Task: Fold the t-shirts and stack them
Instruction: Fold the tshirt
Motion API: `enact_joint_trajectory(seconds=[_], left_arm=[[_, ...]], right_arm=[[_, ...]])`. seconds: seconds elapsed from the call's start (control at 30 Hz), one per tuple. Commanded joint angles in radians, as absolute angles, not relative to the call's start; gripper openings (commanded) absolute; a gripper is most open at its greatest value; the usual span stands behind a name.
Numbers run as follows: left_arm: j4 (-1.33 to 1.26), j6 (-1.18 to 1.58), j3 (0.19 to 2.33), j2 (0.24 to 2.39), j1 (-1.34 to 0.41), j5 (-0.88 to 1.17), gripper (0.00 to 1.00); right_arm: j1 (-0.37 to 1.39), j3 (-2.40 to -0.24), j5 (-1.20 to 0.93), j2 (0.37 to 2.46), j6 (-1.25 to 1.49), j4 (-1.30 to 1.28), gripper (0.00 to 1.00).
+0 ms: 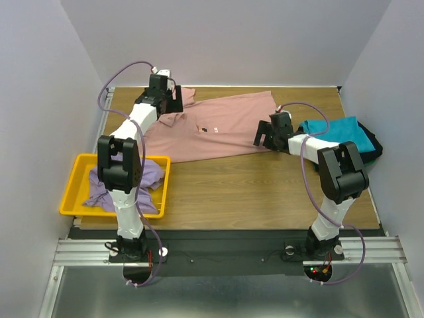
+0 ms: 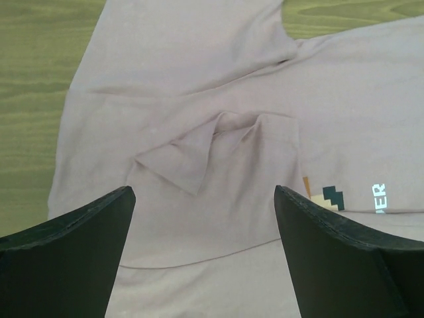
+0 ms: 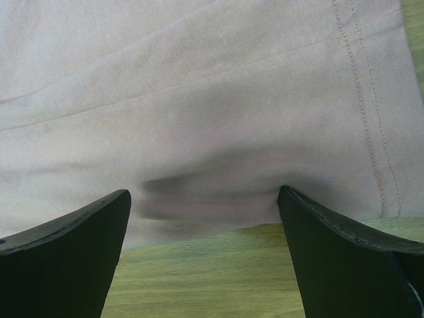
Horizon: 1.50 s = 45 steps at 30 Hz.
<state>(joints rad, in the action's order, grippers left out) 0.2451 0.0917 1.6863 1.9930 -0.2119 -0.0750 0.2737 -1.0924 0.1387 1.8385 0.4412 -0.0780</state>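
Folding half done: teal t-shirt (image 1: 334,129) atop black t-shirt (image 1: 375,147), bench's (image 1: 252,192) right edge; pink t-shirt (image 1: 218,129), lavender t-shirt (image 1: 151,173) unfolded; left gripper (image 2: 204,192), right gripper (image 3: 204,193) spread.

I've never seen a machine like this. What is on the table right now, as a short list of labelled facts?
Pink t-shirt: spread out on the table, print facing up
Left end effector: open, over a wrinkle at the shirt's left end, holding nothing
Right end effector: open, over the shirt's near edge, holding nothing
Lavender t-shirt: crumpled in the yellow bin
Teal t-shirt: at right, lying on a black one
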Motion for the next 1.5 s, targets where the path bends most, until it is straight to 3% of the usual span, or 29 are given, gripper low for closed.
enact_joint_trajectory(seconds=[0.0, 0.07, 0.1, 0.47, 0.77, 0.87, 0.9, 1.0, 1.13, 1.47], left_arm=[[0.222, 0.205, 1.638, 2.017, -0.17, -0.018, 0.93], [0.238, 0.216, 1.663, 2.069, -0.152, -0.005, 0.79], [0.239, 0.224, 1.672, 2.083, -0.146, -0.005, 0.77], [0.25, 0.245, 1.764, 2.186, -0.121, 0.069, 0.71], [0.305, 0.235, 1.839, 2.252, -0.123, 0.077, 0.58], [0.308, 0.235, 1.838, 2.249, -0.121, 0.063, 0.45], [0.311, 0.236, 1.839, 2.247, -0.121, 0.063, 0.33], [0.305, 0.242, 1.839, 2.235, -0.121, 0.083, 0.15], [0.305, 0.239, 1.853, 2.217, -0.121, 0.106, 0.03], [0.342, 0.308, 1.993, 2.264, -0.066, 0.133, 0.02]], right_arm=[[0.264, -1.043, 0.152, 1.865, 0.439, -0.153, 1.0], [0.264, -1.042, 0.153, 1.868, 0.439, -0.152, 1.0], [0.264, -1.042, 0.153, 1.87, 0.44, -0.152, 1.0], [0.264, -1.046, 0.161, 1.887, 0.437, -0.153, 1.0], [0.264, -1.043, 0.167, 1.878, 0.436, -0.153, 1.0], [0.264, -1.043, 0.166, 1.879, 0.437, -0.153, 1.0], [0.264, -1.043, 0.166, 1.881, 0.437, -0.155, 1.0], [0.264, -1.042, 0.161, 1.879, 0.437, -0.153, 1.0], [0.264, -1.039, 0.167, 1.871, 0.437, -0.155, 1.0], [0.264, -1.042, 0.175, 1.87, 0.437, -0.156, 1.0]])
